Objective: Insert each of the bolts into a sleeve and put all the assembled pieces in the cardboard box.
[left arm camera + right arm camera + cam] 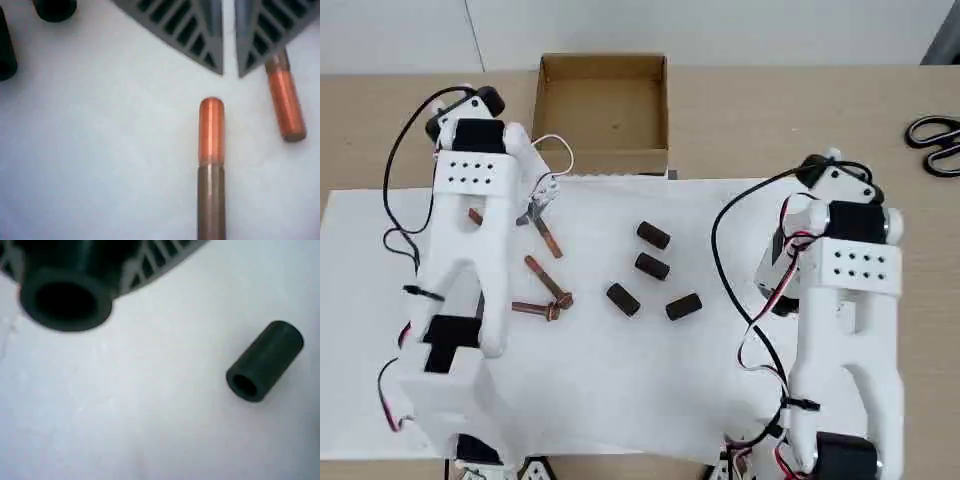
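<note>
Hovering over the white paper sheet (620, 400) on the wooden desk (770, 120), the left gripper (230, 73) is standing released, jaws slightly parted and holding nothing. One smooth copper-coloured metal bolt (211, 165) is lying just beyond its fingertips, in line with the gap. A second copper bolt (285, 102) is lying partly beneath one finger. The right gripper (75, 262) is grasping a black cylindrical plastic sleeve (65, 300), bore facing the camera. A second black sleeve (265, 361) is lying on the sheet near that gripper, apart from it. The open brown cardboard box (603, 160) is sitting near the left gripper, well apart from the right.
</note>
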